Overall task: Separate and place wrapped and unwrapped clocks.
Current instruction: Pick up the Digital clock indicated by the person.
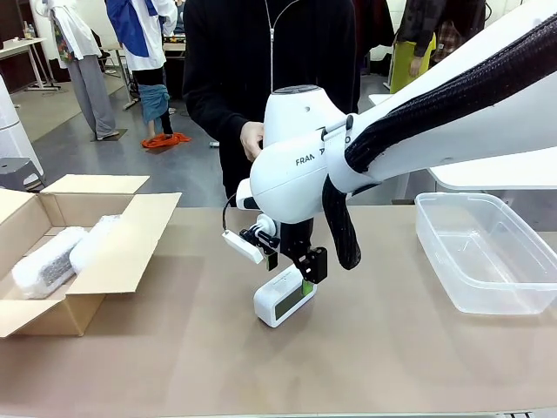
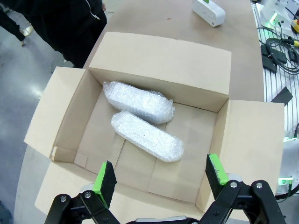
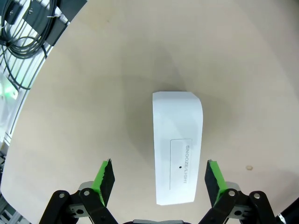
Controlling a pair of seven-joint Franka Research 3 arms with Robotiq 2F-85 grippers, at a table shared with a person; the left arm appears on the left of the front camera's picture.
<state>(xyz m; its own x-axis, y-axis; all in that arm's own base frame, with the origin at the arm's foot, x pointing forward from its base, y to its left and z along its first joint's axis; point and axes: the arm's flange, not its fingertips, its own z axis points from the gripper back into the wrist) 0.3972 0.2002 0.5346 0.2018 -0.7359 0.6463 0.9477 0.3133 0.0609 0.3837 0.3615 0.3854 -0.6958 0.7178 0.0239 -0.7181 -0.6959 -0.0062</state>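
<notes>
The bare white clock [image 1: 283, 298] lies on the table's middle, its smooth top [image 3: 177, 149] printed SNOOZE/LIGHT. My right gripper [image 1: 291, 274] hovers just over it, open, with one green pad on each side [image 3: 160, 179] and neither touching it. Two bubble-wrapped clocks [image 2: 138, 101] [image 2: 147, 136] lie side by side inside the open cardboard box [image 2: 196, 88]. In the front view they are whitish bundles [image 1: 48, 261] [image 1: 96, 242]. Above the box, my left gripper [image 2: 161, 175] stands open and holds nothing. The bare clock [image 2: 209, 11] also appears far off in the left wrist view.
The cardboard box [image 1: 130, 244] sits at the table's left with its flaps spread. At the right stands a clear plastic tub [image 1: 483, 252], nothing in it. A person in black [image 1: 261, 78] stands at the far edge, one hand [image 1: 252, 139] behind my right arm. Cables [image 3: 28, 32] lie off the table.
</notes>
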